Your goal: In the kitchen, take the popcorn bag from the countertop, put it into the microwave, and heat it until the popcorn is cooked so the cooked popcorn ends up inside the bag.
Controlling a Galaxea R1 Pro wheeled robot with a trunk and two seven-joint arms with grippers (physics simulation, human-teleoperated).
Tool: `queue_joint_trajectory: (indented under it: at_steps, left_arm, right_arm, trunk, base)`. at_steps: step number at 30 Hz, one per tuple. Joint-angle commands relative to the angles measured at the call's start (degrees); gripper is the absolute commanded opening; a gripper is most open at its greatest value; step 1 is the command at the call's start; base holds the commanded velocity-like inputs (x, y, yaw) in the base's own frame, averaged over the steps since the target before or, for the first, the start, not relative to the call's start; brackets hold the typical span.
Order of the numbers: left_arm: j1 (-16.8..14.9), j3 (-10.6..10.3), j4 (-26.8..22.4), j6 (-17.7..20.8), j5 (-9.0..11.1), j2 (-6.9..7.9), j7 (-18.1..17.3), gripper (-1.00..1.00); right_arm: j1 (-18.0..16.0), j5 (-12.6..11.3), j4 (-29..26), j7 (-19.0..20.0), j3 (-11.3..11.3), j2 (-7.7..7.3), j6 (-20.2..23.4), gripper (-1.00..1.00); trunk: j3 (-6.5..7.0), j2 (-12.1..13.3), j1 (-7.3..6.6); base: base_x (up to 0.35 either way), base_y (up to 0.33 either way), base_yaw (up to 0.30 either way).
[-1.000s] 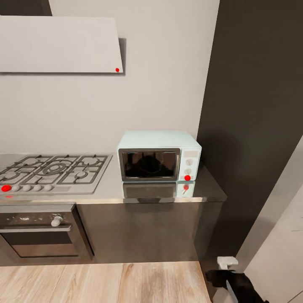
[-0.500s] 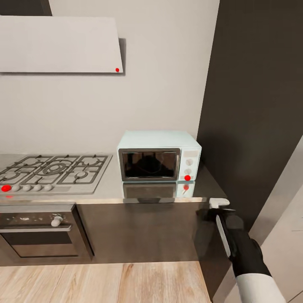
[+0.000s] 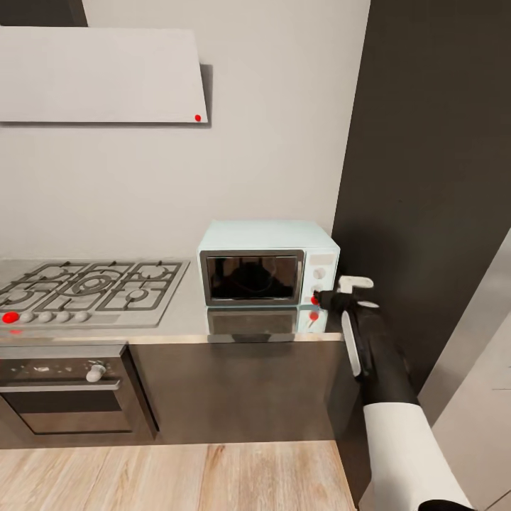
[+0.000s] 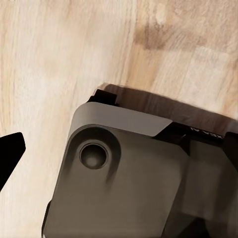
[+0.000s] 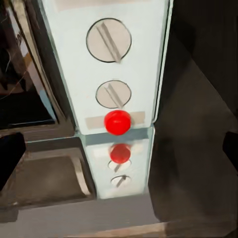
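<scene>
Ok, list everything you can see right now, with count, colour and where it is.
microwave: one, mint-blue, dark glass door shut, on the countertop by the dark tall cabinet.
knobs: two, pale grey, on the microwave's white panel.
red button: one, below the knobs.
countertop: one, grey, reflective, over dark cabinet fronts.
gas hob: one, steel, left of the microwave.
oven: one, black, under the hob.
hood: one, pale grey, on the wall above the hob.
tall cabinet: one, dark, at right.
floor: light wood.
right gripper: black with white parts behind the black tips, at the microwave's red button; jaw state unclear.
</scene>
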Motion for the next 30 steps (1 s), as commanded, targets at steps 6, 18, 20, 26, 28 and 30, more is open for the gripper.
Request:
queue_joint_trajectory:
  at_steps: [6,18,20,26,28,30]
  left_arm:
    - [-0.03,-0.46,0.02,-0.2,0.41,-0.02,0.19,1.0]
    - [-0.03,-0.47,0.02,-0.25,0.44,-0.02,0.19,1.0]
    - [-0.03,-0.47,0.02,-0.25,0.42,-0.02,0.19,1.0]
    - [-0.03,-0.44,0.02,-0.25,0.41,-0.02,0.19,1.0]
    - [-0.03,-0.43,0.02,-0.25,0.41,-0.01,0.19,1.0]
    - [-0.03,-0.48,0.02,-0.25,0.41,-0.06,0.2,1.0]
  right_arm:
    - [-0.06,0.47,0.71,0.1,-0.23,0.27,-6.66,1.0]
    - [-0.06,4.67,13.28,0.23,-0.32,0.14,-12.67,1.0]
    - [-0.06,4.74,13.42,0.29,-0.33,0.07,-12.77,1.0]
    - [-0.04,4.44,13.53,0.32,-0.45,-0.07,-13.0,1.0]
    - [0.35,4.51,13.46,0.45,-0.49,-0.05,-13.03,1.0]
    - [0.63,4.37,13.51,0.43,-0.52,-0.17,-13.03,1.0]
  trunk:
    - [-0.07,-0.04,0.0]
    - [-0.07,-0.04,0.0]
    - [-0.07,-0.04,0.0]
    - [-0.07,-0.04,0.0]
    - [-0.07,-0.04,0.0]
    - [-0.07,-0.04,0.0]
  base:
    - [0.0,0.0,0.0]
    - [0.0,0.0,0.0]
    - [0.0,0.0,0.0]
    - [0.0,0.0,0.0]
    - [0.0,0.0,0.0]
    - [0.0,0.0,0.0]
